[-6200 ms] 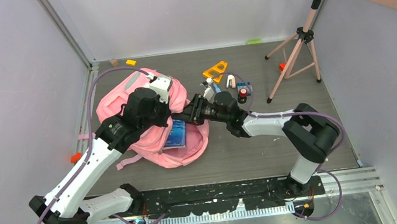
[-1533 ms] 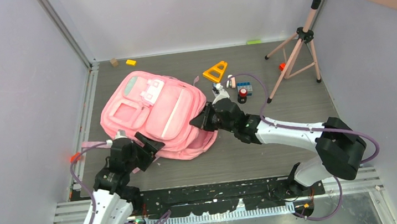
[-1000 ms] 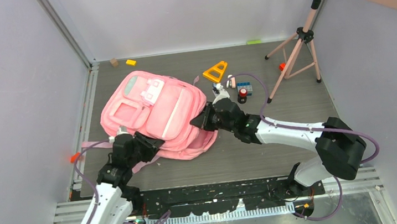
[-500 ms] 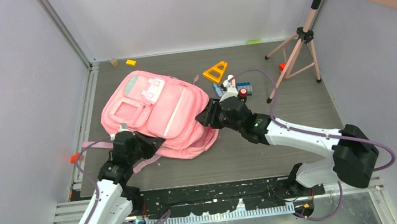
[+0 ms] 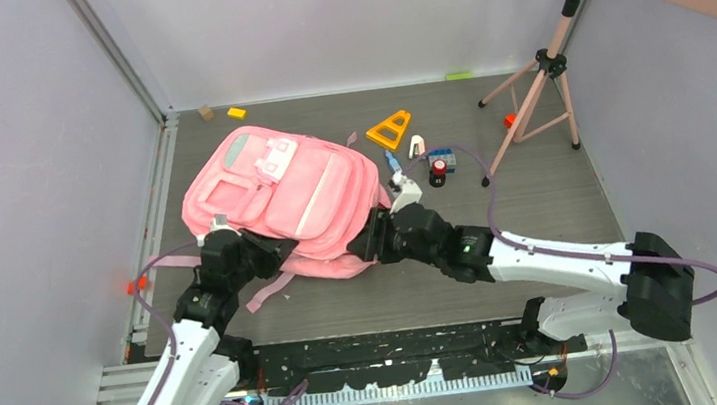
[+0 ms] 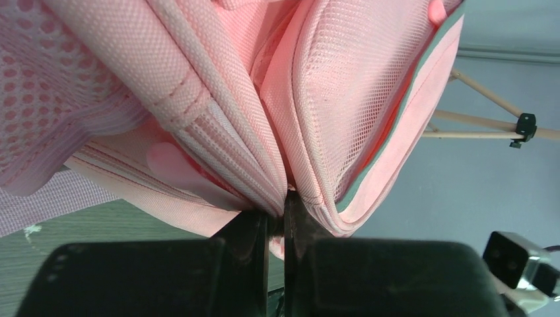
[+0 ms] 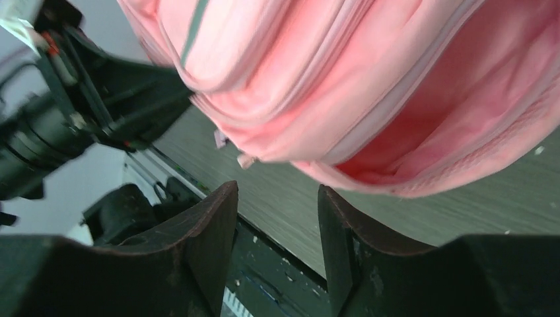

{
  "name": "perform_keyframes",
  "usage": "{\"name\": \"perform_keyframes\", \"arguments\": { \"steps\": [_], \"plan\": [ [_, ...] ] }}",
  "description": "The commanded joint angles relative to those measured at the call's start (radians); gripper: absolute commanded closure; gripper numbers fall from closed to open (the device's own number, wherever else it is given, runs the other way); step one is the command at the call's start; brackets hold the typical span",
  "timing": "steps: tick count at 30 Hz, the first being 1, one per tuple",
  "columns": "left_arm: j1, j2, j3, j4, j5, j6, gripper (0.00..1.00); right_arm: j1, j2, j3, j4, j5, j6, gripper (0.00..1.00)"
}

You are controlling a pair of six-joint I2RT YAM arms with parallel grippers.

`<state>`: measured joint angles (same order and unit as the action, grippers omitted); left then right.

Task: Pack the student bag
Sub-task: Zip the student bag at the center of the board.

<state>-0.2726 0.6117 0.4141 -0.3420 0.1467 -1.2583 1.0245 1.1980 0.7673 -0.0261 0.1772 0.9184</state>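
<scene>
The student bag (image 5: pixel 278 196), a big soft pink backpack with front pockets and a white-and-pink patch, lies on the grey table at centre left. My left gripper (image 5: pixel 258 256) is at its near left edge, shut on a fold of the bag's pink fabric (image 6: pixel 280 188). My right gripper (image 5: pixel 367 242) is open and empty at the bag's near right corner, just below its open mouth, whose pink lining (image 7: pixel 455 125) shows in the right wrist view above the fingers (image 7: pixel 214 228). The bag fills much of the left wrist view (image 6: pixel 198 86).
An orange triangle (image 5: pixel 389 129), a white piece (image 5: pixel 416 145), a blue block (image 5: pixel 441 155) and a small red-topped item (image 5: pixel 438 168) lie right of the bag. A tripod (image 5: pixel 534 93) stands back right. Small yellow (image 5: pixel 237 113) and tan (image 5: pixel 206 112) blocks sit at the back.
The bag went from open with a blue book showing to lying front-up. In the last second the right gripper slid nearer, down the bag's right edge; the left arm shifted slightly, still holding fabric.
</scene>
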Motion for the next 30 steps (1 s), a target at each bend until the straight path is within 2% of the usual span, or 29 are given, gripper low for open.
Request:
{"name": "perform_keyframes", "arguments": {
  "steps": [1,5,8,16,30],
  "plan": [
    [0.006,0.029,0.108,0.263,-0.026,-0.018,1.0,0.12,0.09,0.085,-0.049,0.161,0.008,0.47],
    [0.006,0.061,0.146,0.273,-0.012,-0.007,1.0,0.224,0.203,0.248,-0.231,0.367,-0.034,0.51],
    [0.006,0.06,0.146,0.288,-0.018,-0.014,1.0,0.254,0.263,0.297,-0.254,0.436,-0.054,0.56],
    [0.007,0.06,0.148,0.294,-0.013,-0.023,1.0,0.266,0.375,0.359,-0.267,0.587,-0.089,0.6],
    [0.006,0.082,0.143,0.317,-0.009,-0.027,1.0,0.266,0.501,0.404,-0.203,0.597,-0.132,0.6]
  ]
}}
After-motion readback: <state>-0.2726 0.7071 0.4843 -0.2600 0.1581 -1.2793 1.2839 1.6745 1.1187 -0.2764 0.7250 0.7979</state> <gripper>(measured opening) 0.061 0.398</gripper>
